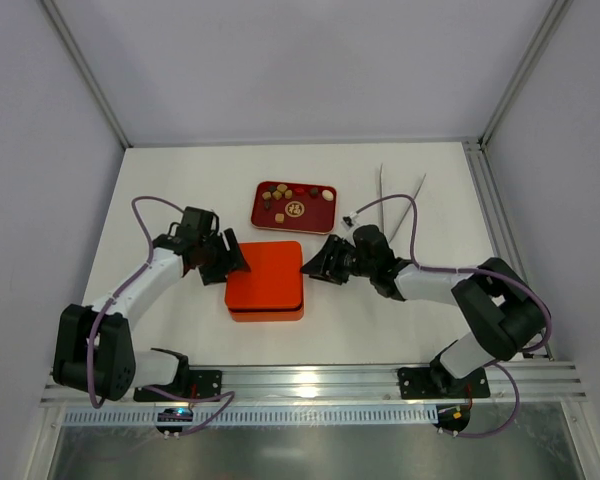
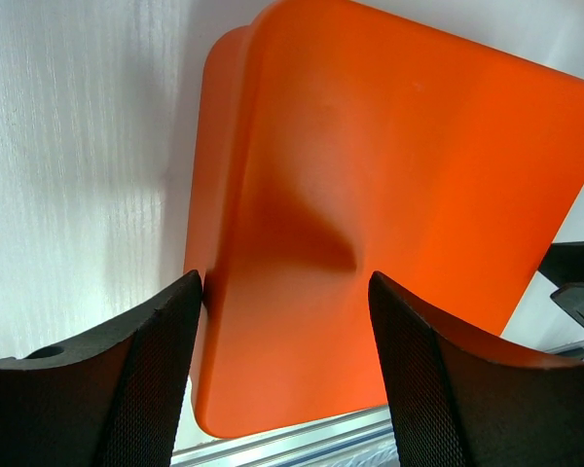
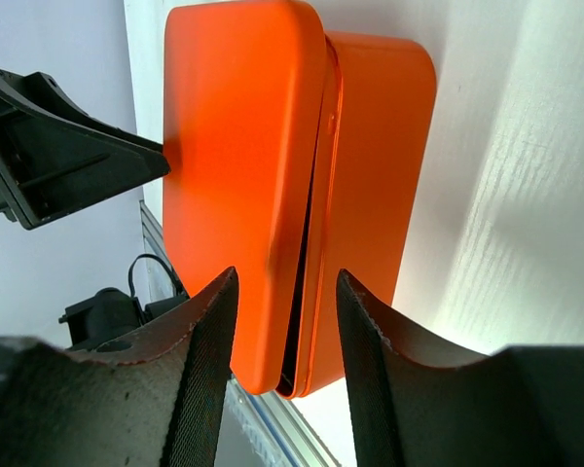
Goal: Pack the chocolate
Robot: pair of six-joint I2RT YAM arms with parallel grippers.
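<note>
item: chocolate (image 1: 280, 187) | look: bite-sized lumps in dark brown, tan and cream | state: loose, unpacked | pose: scattered singly, most clustered toward the left end, two near the right end | location: inside the dark red tray (image 1: 315, 215)

— What sits on the white table (image 1: 180, 190)?
— An orange box (image 1: 265, 282), its lid ajar, near the front middle.
— And behind it?
— A dark red tray (image 1: 294, 205), close by but apart. To the right of the tray lie thin pale rods (image 1: 381, 185), angled toward each other.
</note>
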